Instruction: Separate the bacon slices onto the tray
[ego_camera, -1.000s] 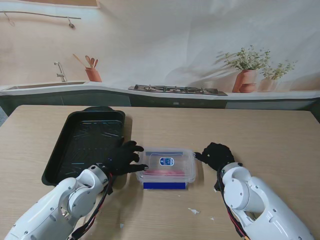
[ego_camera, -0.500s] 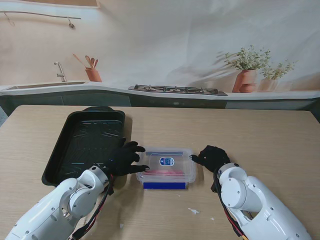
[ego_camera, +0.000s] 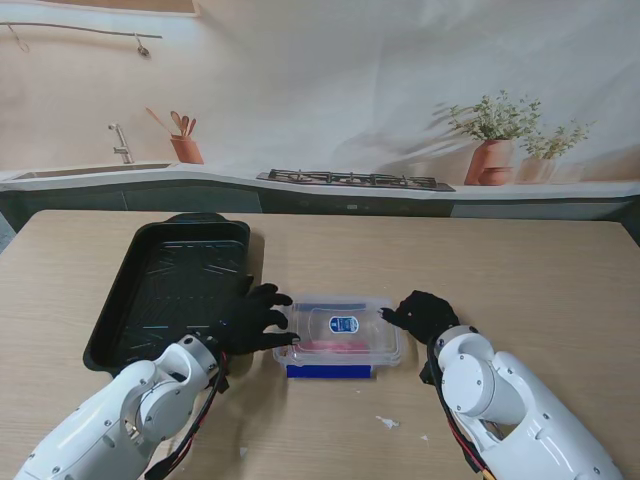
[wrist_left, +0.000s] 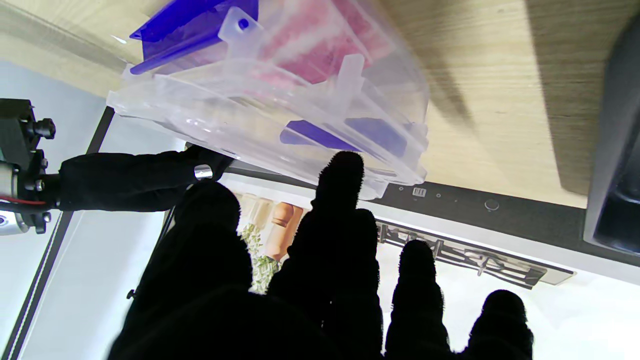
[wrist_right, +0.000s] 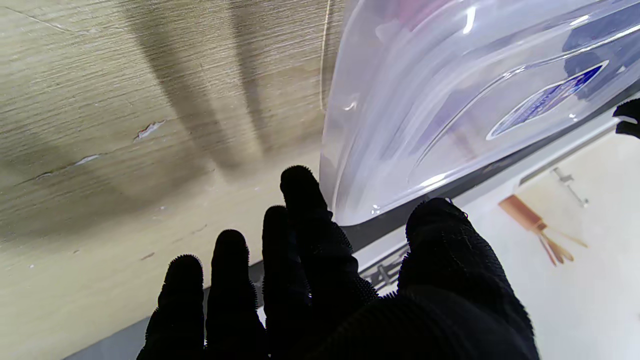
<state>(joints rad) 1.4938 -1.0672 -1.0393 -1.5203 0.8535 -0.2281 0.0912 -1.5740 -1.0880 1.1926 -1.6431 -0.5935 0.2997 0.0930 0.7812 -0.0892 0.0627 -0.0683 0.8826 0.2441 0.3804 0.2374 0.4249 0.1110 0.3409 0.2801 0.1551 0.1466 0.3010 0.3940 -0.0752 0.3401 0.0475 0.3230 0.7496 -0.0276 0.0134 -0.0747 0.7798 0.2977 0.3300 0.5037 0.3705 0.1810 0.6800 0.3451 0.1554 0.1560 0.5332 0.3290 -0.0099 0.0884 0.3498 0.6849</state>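
Observation:
A clear plastic box (ego_camera: 333, 352) with blue clips stands on the table in front of me, pink bacon slices (ego_camera: 322, 345) inside it. Its clear lid (ego_camera: 345, 326) with a blue label sits raised and shifted to the right. My right hand (ego_camera: 421, 312) is at the lid's right edge; in the right wrist view the lid (wrist_right: 450, 90) runs between thumb and forefinger of that hand (wrist_right: 325, 290). My left hand (ego_camera: 255, 318) rests against the box's left side with fingers spread. The left wrist view shows the box (wrist_left: 300, 115) and bacon (wrist_left: 320, 50) close up. The black tray (ego_camera: 125, 300) lies left of the box.
Small white scraps (ego_camera: 387, 422) lie on the wooden table (ego_camera: 540, 290) nearer to me than the box. A counter with a sink, a stove and potted plants runs along the far edge.
The lid has come up off the box and slid to the right with my right hand at its edge. My left hand has stayed against the box's left side.

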